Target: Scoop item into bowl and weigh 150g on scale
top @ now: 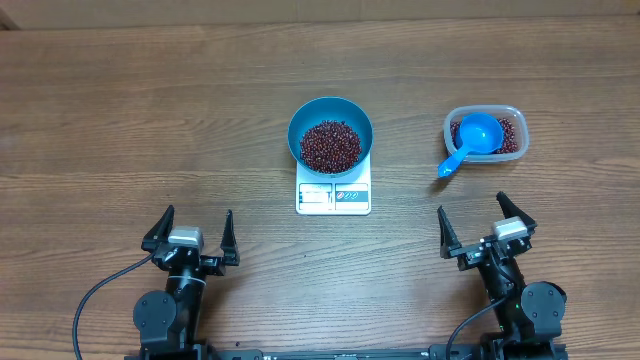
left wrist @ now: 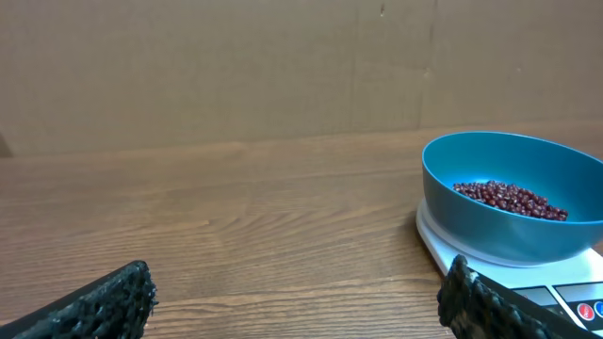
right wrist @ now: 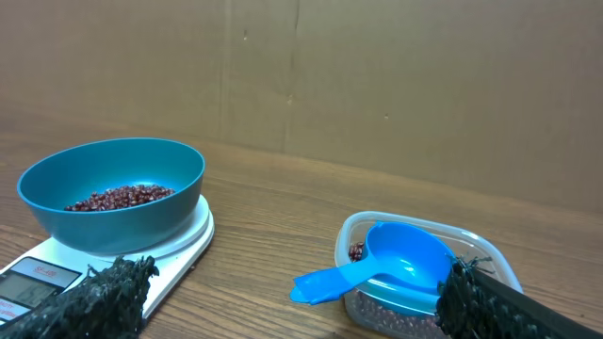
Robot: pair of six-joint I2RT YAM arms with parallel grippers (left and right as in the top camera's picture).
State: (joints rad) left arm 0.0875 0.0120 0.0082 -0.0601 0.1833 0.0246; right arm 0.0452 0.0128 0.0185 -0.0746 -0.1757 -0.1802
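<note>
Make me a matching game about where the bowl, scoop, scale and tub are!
1 blue bowl
2 blue scoop
3 white scale
4 clear tub

a under the bowl
b lying in the tub
c on the scale, with beans inside
d off to the right of the scale

Pairs: 1-c, 2-b, 3-a, 4-d

The left gripper (top: 197, 225) and right gripper (top: 471, 212) were black, each with tapered rough-textured fingers (left wrist: 104, 306), a grey wrist block (top: 185, 237) and black cable (top: 100, 295).
</note>
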